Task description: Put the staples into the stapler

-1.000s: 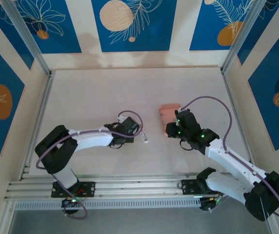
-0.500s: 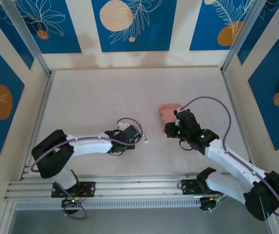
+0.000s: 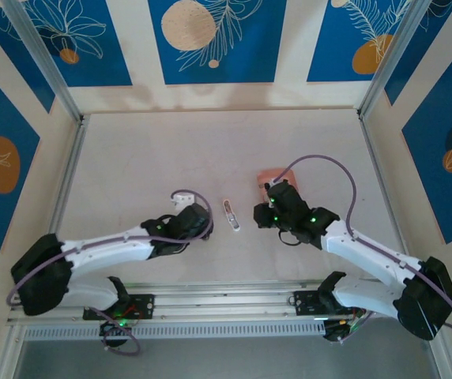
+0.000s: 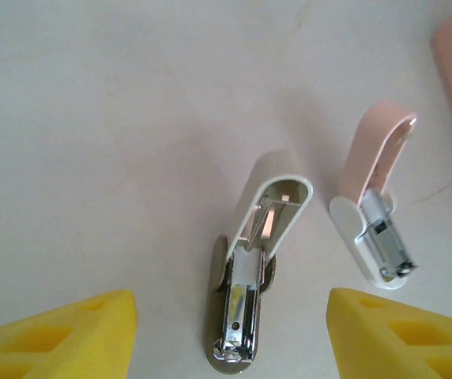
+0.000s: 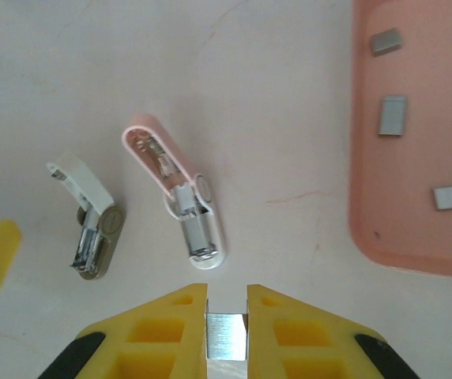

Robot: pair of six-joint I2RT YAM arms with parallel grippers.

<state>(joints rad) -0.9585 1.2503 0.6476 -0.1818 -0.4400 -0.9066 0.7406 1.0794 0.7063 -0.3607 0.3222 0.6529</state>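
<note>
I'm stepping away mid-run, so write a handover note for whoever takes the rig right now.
Left pincer: open, holding nothing, hovering over the white stapler.
Right pincer: shut on a staple strip, close to the pink stapler.
Things: both staplers lie hinged open, side by side on the table; three loose staples show in the pink tray.
Done: staplers open, one strip picked.
Left: seat the strip in a stapler and close it.

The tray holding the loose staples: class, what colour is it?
Salmon pink; the tray shows best in the right wrist view.
</note>
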